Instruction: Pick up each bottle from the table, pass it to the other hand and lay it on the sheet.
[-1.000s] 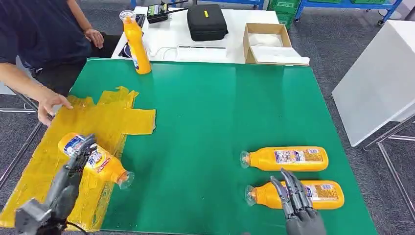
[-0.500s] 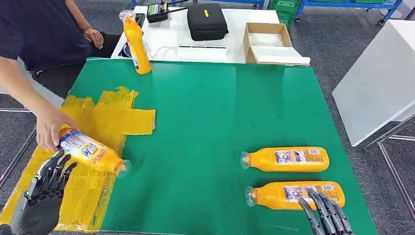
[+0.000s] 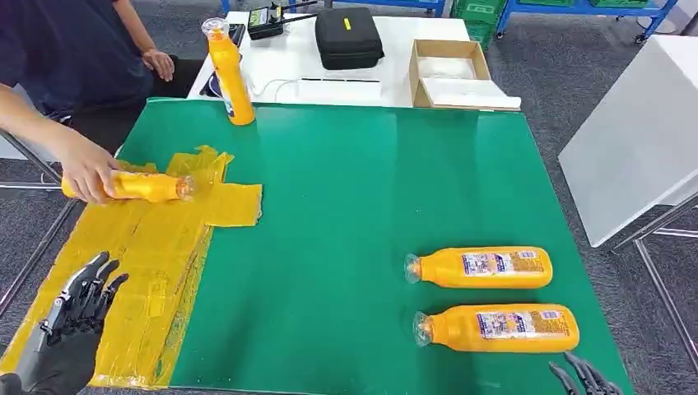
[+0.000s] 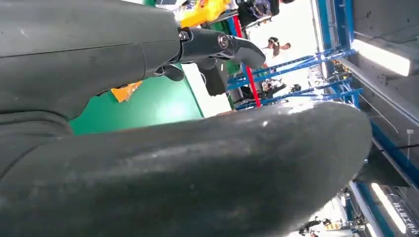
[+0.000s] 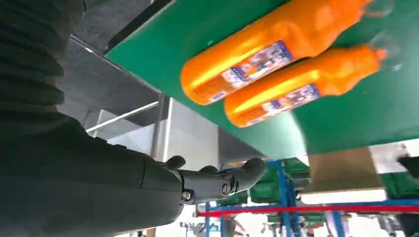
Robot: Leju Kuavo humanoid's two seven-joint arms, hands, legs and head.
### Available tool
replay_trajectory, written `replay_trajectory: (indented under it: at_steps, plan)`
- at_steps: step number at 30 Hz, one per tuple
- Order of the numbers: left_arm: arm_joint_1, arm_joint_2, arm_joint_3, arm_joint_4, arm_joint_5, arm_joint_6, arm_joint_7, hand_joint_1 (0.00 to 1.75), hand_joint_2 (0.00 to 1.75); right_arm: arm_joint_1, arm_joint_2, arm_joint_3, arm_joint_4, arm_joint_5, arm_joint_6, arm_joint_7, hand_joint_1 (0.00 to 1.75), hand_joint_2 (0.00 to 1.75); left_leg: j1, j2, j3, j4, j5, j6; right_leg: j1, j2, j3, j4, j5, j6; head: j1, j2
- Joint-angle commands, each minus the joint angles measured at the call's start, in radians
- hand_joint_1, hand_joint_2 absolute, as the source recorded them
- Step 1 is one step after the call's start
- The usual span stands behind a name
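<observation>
Two orange bottles lie on their sides on the green table at the right: the farther one and the nearer one, caps pointing left. A third bottle stands upright at the table's far edge. A person's hand holds a fourth bottle over the far part of the yellow sheet. My left hand is at the sheet's near left corner, fingers spread and empty. My right hand shows just its fingertips below the nearer bottle, holding nothing.
A person in dark clothes sits at the table's left. Behind the green table a white table carries a black case, a cardboard box and cables. A white table stands to the right.
My left hand let go of the bottle on the sheet and drew back; the person picked that bottle up and moved it to the sheet's far end. My right hand pulled back toward the near edge.
</observation>
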Motion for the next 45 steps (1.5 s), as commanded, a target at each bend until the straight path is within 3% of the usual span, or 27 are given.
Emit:
replay_trajectory:
  at_steps: [1, 3, 10, 16, 17, 20, 24, 29, 31, 34, 36, 38, 45]
  plan:
    - [-0.040, 0.032, -0.061, 0.056, 0.006, 0.027, 0.019, 0.00, 0.00, 0.132, 0.040, -0.324, 0.095, -0.242, -0.007, -0.102, 0.00, 1.75, 0.000, -0.001, 0.002, -0.001, 0.000, 0.001, 0.000, -0.001, 0.003, -0.001, 0.000, -0.001, 0.000, 0.000]
    - [-0.047, 0.039, -0.069, 0.061, 0.008, 0.034, 0.021, 0.00, 0.00, 0.149, 0.060, -0.385, 0.126, -0.311, -0.007, -0.171, 0.00, 1.75, -0.001, -0.002, 0.003, -0.002, 0.001, 0.001, 0.000, -0.002, 0.005, -0.001, 0.000, -0.001, 0.000, 0.000]
    - [-0.047, 0.042, -0.072, 0.060, 0.006, 0.037, 0.021, 0.00, 0.00, 0.154, 0.076, -0.402, 0.135, -0.321, -0.007, -0.184, 0.00, 1.75, 0.000, -0.002, 0.003, -0.002, 0.001, 0.001, 0.000, -0.003, 0.005, -0.002, -0.001, -0.002, 0.000, 0.000]
    - [-0.063, 0.061, -0.085, 0.072, 0.018, 0.046, 0.032, 0.00, 0.00, 0.118, 0.052, -0.428, 0.194, -0.418, 0.008, -0.241, 0.00, 1.75, 0.000, -0.001, 0.003, -0.002, 0.000, 0.000, 0.001, -0.001, 0.004, -0.002, 0.000, -0.001, 0.000, 0.000]
    - [-0.068, 0.066, -0.087, 0.073, 0.019, 0.048, 0.032, 0.00, 1.75, 0.106, 0.060, -0.439, 0.200, -0.429, 0.030, -0.255, 0.00, 1.75, 0.000, -0.001, 0.004, -0.003, 0.001, 0.001, 0.001, -0.001, 0.006, -0.003, 0.000, -0.002, -0.001, 0.000]
    - [-0.081, 0.070, -0.088, 0.074, 0.009, 0.058, 0.029, 0.00, 1.75, 0.054, 0.122, -0.487, 0.215, -0.453, 0.136, -0.324, 0.00, 1.75, 0.001, -0.001, 0.002, -0.002, 0.001, 0.000, 0.001, -0.001, 0.004, -0.002, 0.000, -0.002, 0.000, 0.000]
    - [-0.093, 0.080, -0.106, 0.073, -0.031, 0.082, 0.022, 0.00, 1.75, -0.073, 0.308, -0.597, 0.241, -0.452, 0.411, -0.480, 0.00, 1.75, 0.000, -0.004, 0.004, -0.003, 0.002, 0.000, 0.001, -0.004, 0.003, -0.003, 0.000, -0.002, 0.000, 0.000]
    - [-0.096, 0.082, -0.108, 0.071, -0.032, 0.084, 0.021, 0.00, 1.75, -0.092, 0.350, -0.623, 0.243, -0.442, 0.458, -0.511, 0.00, 1.75, 0.001, -0.002, 0.003, -0.001, 0.000, 0.000, 0.001, -0.002, -0.004, -0.002, -0.001, -0.001, 0.000, 0.000]
    - [-0.095, 0.083, -0.109, 0.072, -0.032, 0.085, 0.020, 0.00, 1.75, -0.098, 0.375, -0.643, 0.241, -0.437, 0.486, -0.529, 0.00, 1.75, 0.000, -0.003, 0.005, -0.004, 0.001, 0.001, 0.001, -0.003, 0.002, -0.004, 0.000, -0.002, 0.000, 0.000]
    - [-0.107, 0.096, -0.114, 0.075, -0.044, 0.092, 0.010, 0.00, 1.75, -0.275, 0.635, -0.822, 0.261, -0.343, 0.816, -0.747, 0.00, 1.75, 0.001, -0.004, 0.005, -0.003, 0.001, 0.000, 0.001, -0.004, 0.007, -0.003, -0.001, -0.002, 0.000, 0.000]
    - [-0.120, 0.098, -0.117, 0.083, -0.038, 0.087, 0.021, 0.00, 1.75, -0.378, 0.734, -0.889, 0.288, -0.262, 0.947, -0.845, 0.00, 1.75, 0.001, -0.004, 0.005, -0.004, 0.001, 0.000, 0.002, -0.004, 0.005, -0.004, 0.000, -0.002, 0.000, 0.000]
    - [-0.128, 0.099, -0.119, 0.088, -0.040, 0.088, 0.024, 0.00, 1.75, -0.416, 0.751, -0.893, 0.308, -0.231, 0.981, -0.868, 0.00, 1.75, 0.002, -0.003, 0.005, -0.003, 0.001, 0.000, 0.003, -0.003, -0.003, -0.004, 0.000, -0.002, 0.000, 0.000]
    - [-0.136, 0.108, -0.132, 0.092, -0.082, 0.103, 0.014, 0.00, 1.75, -0.470, 0.769, -0.888, 0.336, -0.190, 1.031, -0.896, 0.00, 1.75, 0.001, -0.001, 0.005, -0.002, 0.000, 0.000, 0.001, -0.001, -0.003, -0.003, 0.000, -0.001, 0.000, 0.000]
